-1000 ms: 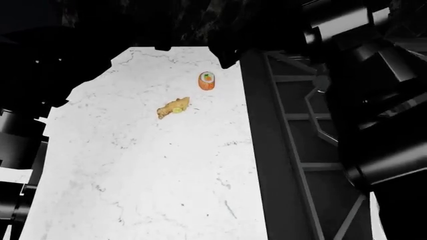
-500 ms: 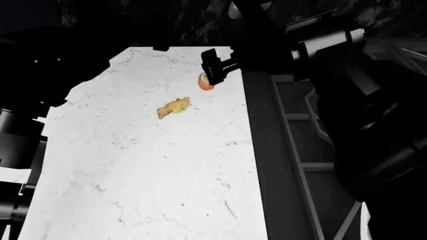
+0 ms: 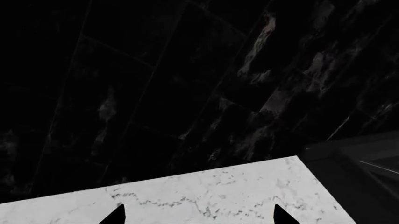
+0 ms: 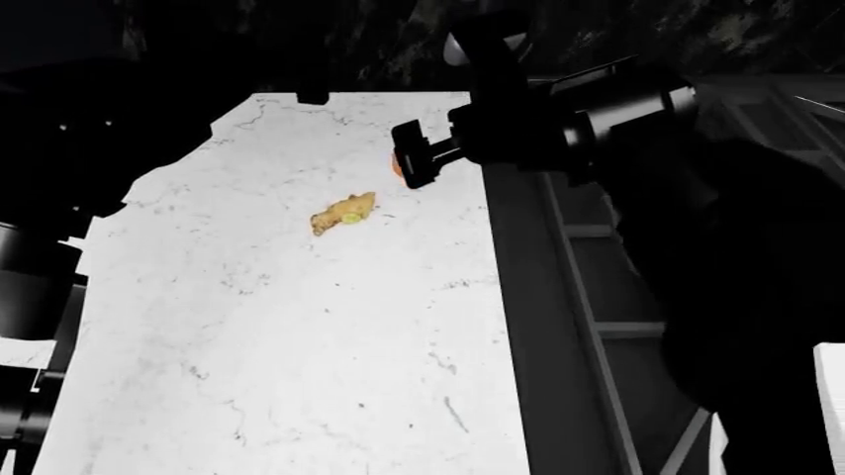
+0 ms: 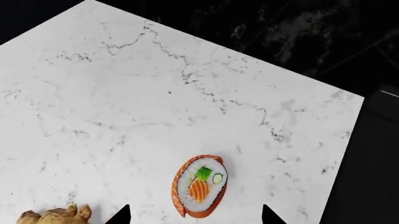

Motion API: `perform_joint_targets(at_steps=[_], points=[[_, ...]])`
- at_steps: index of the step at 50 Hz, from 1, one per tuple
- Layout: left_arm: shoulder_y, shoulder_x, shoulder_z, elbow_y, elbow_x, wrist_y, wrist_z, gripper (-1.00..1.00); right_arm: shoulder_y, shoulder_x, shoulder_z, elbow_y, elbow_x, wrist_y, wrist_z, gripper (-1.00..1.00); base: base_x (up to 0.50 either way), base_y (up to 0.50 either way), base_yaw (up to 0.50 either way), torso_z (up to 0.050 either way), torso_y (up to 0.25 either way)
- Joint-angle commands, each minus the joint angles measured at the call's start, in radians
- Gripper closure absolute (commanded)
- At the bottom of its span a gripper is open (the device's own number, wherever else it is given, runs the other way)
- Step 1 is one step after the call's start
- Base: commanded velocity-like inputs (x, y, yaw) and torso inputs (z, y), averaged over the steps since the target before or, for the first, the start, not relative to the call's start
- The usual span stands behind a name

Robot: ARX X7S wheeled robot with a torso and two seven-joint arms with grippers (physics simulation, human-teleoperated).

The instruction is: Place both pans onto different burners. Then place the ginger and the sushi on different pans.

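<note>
The sushi [image 5: 199,185], an orange roll with white rice, lies on the white marble counter [image 4: 291,336]. My right gripper [image 5: 193,215] hangs over it, open, one fingertip [image 5: 118,215] on each side and apart from it. In the head view the gripper [image 4: 412,158] covers nearly all of the sushi [image 4: 394,158]. The ginger [image 4: 343,213], a tan knobbly lump, lies a little nearer and to the left, also seen as ginger [image 5: 55,217]. My left gripper [image 3: 198,215] is open over bare counter by the dark wall. Both pans are out of view.
The dark grey stove [image 4: 528,327] borders the counter's right side, its grate bars [image 4: 620,329] partly under my right arm [image 4: 620,109]. A black marbled wall [image 3: 187,84] rises behind the counter. The stove's corner [image 3: 361,161] shows in the left wrist view.
My right arm has swung in from the right and its gripper has come over the sushi, now hiding most of it in the head view. The ginger has not moved.
</note>
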Motion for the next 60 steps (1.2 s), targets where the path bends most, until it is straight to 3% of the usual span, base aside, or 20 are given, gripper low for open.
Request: perform_joint_targets(at_steps=[1, 60], points=[[0.006, -0.006, -0.002, 0.007, -0.003, -0.002, -0.005, -1.00, -0.025, 0.000, -0.012, 0.010, 0.031, -0.083, 0.016, -1.00, 0.00, 0.00, 0.00, 0.000, 0.000], [0.030, -0.006, 0.014, -0.067, 0.019, 0.042, 0.028, -1.00, -0.133, 0.000, -0.029, 0.009, 0.067, -0.158, 0.021, -1.00, 0.00, 0.00, 0.00, 0.000, 0.000]])
